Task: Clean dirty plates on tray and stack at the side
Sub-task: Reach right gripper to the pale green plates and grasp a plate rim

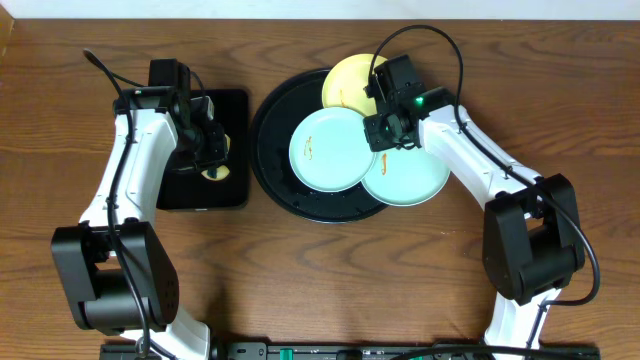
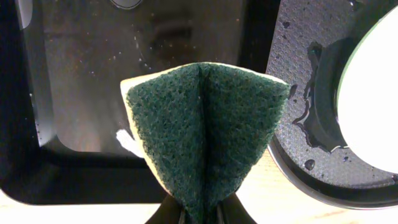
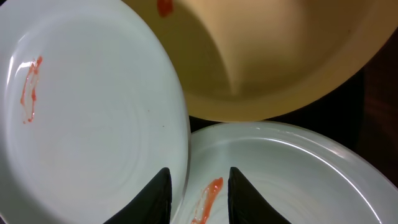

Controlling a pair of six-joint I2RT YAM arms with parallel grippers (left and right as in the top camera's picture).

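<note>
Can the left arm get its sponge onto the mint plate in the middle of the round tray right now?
Probably yes: that plate lies topmost, its left side bare; the right gripper hangs only over its far edge.

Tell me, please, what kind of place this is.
Likely a robot lab bench staged for dishwashing: wooden table, smeared plates on a black tray, sponge in the left gripper.

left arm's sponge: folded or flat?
Folded. The sponge is pinched at its base in the left end effector, its green scrub face creased down the middle, with the yellow edge showing on the left.
</note>
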